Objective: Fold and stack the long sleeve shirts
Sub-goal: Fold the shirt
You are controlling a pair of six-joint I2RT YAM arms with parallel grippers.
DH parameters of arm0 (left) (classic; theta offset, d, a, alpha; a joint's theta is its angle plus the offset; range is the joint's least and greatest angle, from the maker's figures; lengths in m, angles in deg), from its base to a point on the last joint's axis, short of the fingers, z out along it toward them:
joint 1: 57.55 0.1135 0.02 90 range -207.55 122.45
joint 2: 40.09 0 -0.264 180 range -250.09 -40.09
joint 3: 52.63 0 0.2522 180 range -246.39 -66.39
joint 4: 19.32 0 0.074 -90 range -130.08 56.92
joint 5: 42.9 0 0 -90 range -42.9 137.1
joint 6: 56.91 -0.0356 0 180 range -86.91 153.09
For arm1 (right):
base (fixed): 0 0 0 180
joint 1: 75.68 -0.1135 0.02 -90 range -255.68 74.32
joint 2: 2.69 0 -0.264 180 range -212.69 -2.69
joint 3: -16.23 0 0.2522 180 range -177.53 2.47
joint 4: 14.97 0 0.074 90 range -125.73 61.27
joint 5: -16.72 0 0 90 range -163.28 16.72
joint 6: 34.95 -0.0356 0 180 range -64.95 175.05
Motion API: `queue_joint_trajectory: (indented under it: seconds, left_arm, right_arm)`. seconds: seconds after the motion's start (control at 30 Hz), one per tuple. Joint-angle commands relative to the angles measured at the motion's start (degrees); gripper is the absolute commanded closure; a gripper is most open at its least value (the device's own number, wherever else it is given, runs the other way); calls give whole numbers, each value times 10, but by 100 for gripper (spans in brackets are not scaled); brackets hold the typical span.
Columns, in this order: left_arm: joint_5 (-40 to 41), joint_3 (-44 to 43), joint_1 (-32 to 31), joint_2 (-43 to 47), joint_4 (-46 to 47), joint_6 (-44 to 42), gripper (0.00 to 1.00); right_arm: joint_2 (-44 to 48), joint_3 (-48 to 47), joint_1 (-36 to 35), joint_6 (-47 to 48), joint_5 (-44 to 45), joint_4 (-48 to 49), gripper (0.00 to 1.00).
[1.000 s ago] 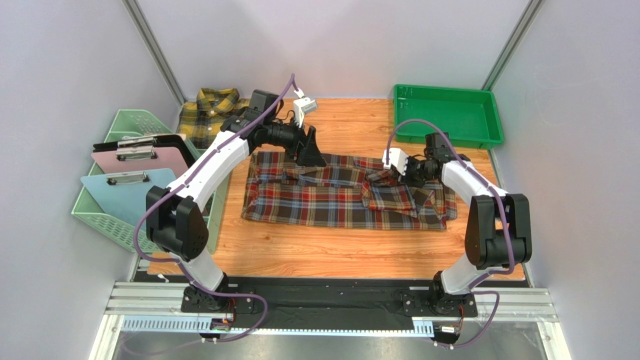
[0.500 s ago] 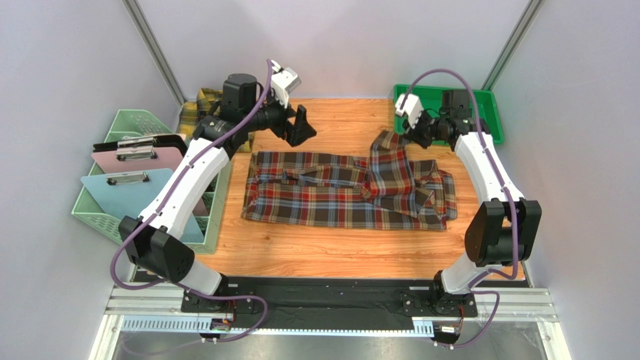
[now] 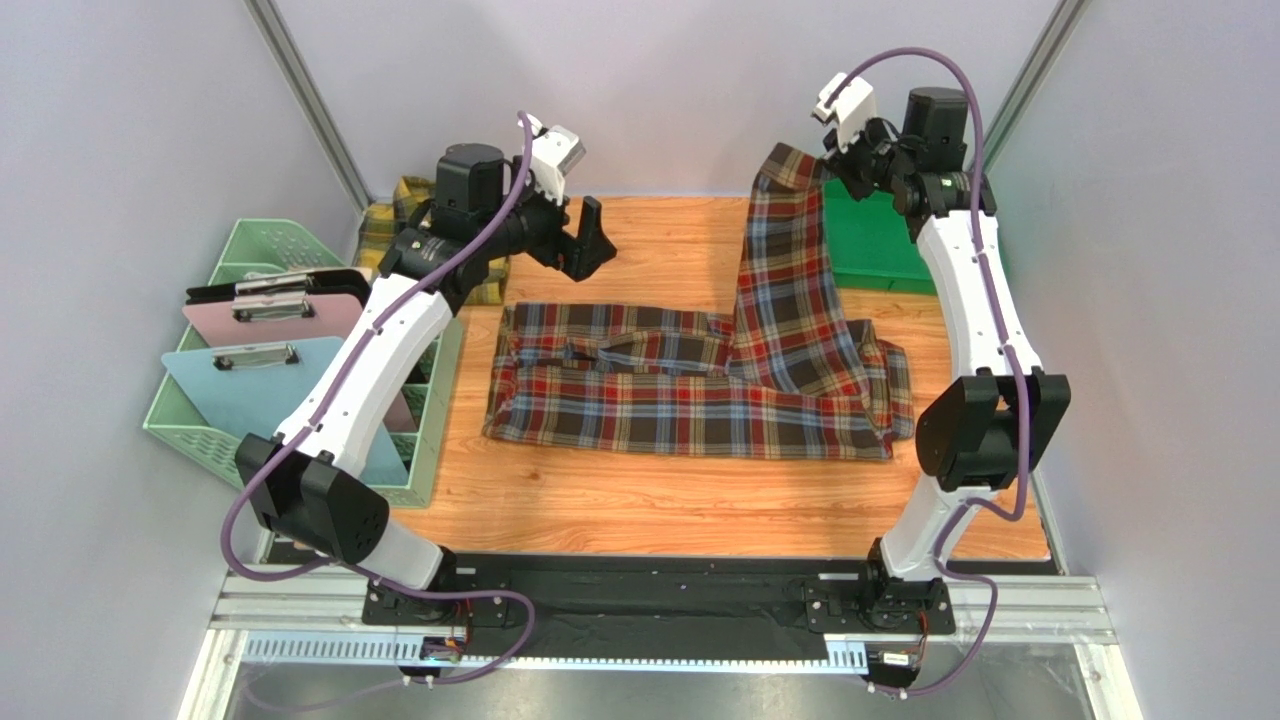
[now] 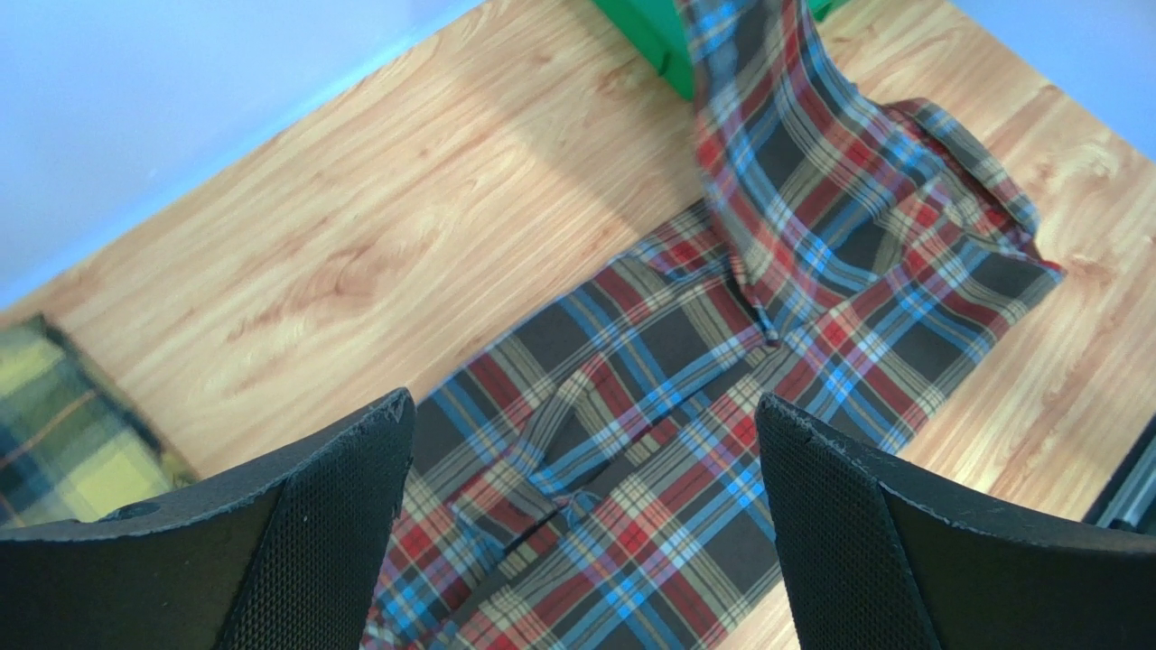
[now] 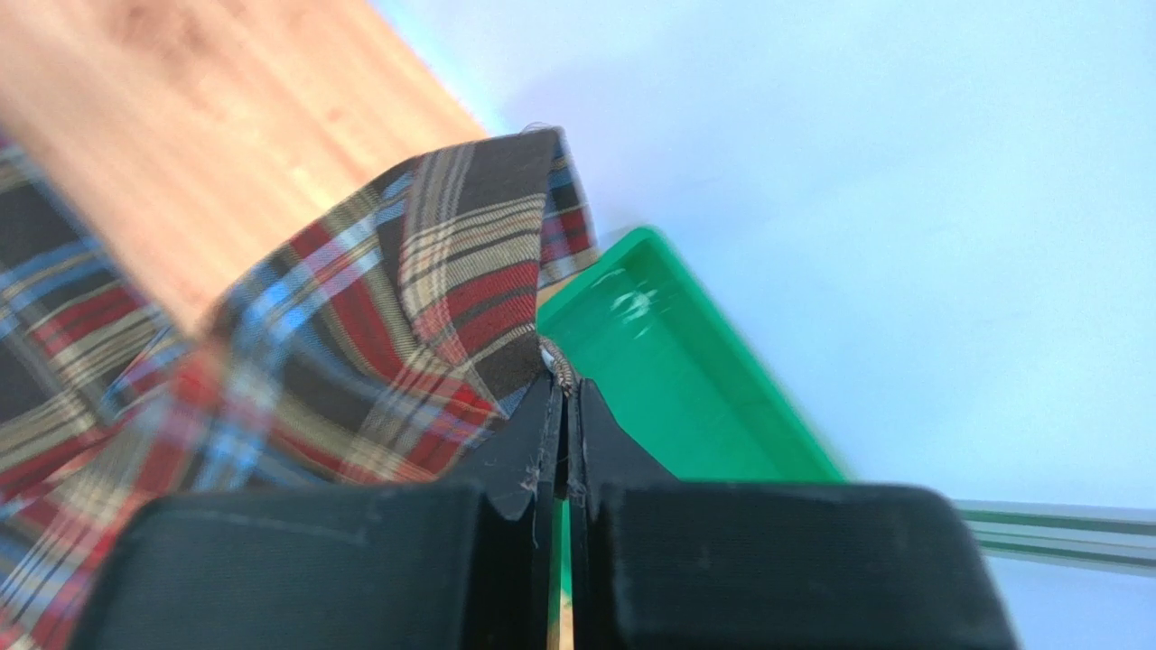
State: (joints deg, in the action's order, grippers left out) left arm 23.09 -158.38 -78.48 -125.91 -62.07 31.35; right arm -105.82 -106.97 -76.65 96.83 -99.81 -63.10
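- The wooden counter (image 3: 631,510) carries both shirts.
- The red plaid shirt (image 3: 661,390) lies spread mid-counter, with one sleeve raised high at the far right.
- The green tray (image 3: 879,255) sits in the far right corner.
- The yellow plaid shirt (image 3: 406,195) is folded in the far left corner.
- The right fingers (image 5: 523,461) are clenched on the sleeve's end.
- The left fingers (image 4: 312,501) are spread apart and hold nothing.

Red, brown and navy plaid shirt (image 3: 676,398): soft woven cloth, matt, creased. Yellow and dark check shirt (image 4: 61,434): same matt flannel look. Table top (image 3: 661,510): light wood-grain planks, smooth, faint sheen. Green tray (image 5: 651,366): glossy moulded plastic. Left gripper (image 4: 581,406) fingers (image 4: 869,542): black, matt, finely dimpled pads. Pale green basket (image 3: 256,248): slotted plastic, dull. Pink clipboard (image 3: 323,323): smooth board, shiny metal clip.
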Motion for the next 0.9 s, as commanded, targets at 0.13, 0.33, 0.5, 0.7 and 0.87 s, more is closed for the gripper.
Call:
queue_joint_trajectory:
  seconds: [0.13, 0.33, 0.5, 0.7, 0.87]
  left_arm:
    - [12, 17, 26, 19, -12, 40, 1]
    - [-3, 19, 37, 6, -40, 60, 1]
    - [-11, 40, 48, 7, -44, 74, 1]
    - [-19, 58, 64, 9, -59, 76, 1]
    - [-53, 66, 99, -3, -74, 89, 2]
  right_arm:
    - [50, -18, -9, -24, 54, 47, 100]
    - [142, 112, -61, 33, 77, -40, 100]
    - [206, 230, -126, 22, 119, -66, 100]
    - [218, 275, -206, -75, 117, -119, 100]
    - [181, 274, -270, -157, 113, -100, 100]
